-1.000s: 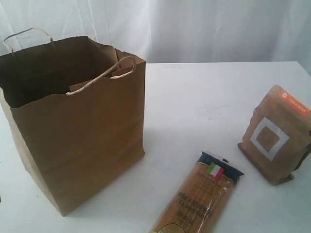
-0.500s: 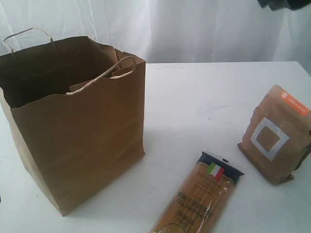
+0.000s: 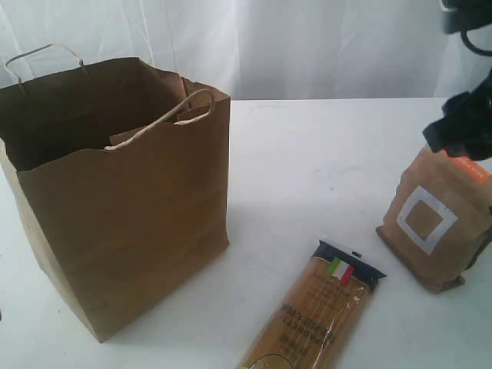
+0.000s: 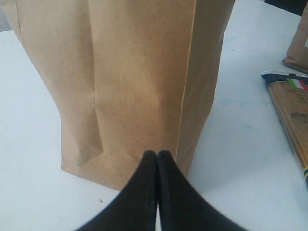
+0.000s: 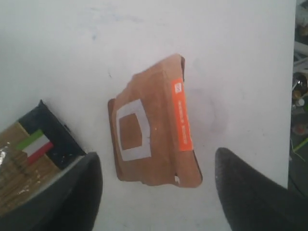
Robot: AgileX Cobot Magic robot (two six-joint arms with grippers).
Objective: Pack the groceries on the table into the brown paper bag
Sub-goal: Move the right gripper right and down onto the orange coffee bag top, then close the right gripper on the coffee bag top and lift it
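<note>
The brown paper bag [image 3: 123, 207] stands open and upright on the left of the white table [image 3: 323, 154]. A brown pouch with a white square [image 3: 434, 219] stands at the right, and the spaghetti packet [image 3: 323, 307] lies near the front edge. My right gripper [image 3: 460, 127] hangs just above the pouch's top. In the right wrist view it [image 5: 156, 156] is open, its fingers wide on either side of the pouch [image 5: 154, 139] below and touching nothing. My left gripper [image 4: 157, 154] is shut and empty, low in front of the bag's [image 4: 134, 72] bottom corner.
A white curtain [image 3: 307, 38] hangs behind the table. The spaghetti packet [image 5: 29, 159] lies close beside the pouch. Bare tabletop lies between the bag and the pouch.
The right arm has come down from the top right corner to just above the pouch. The bag, pouch and spaghetti packet have not moved.
</note>
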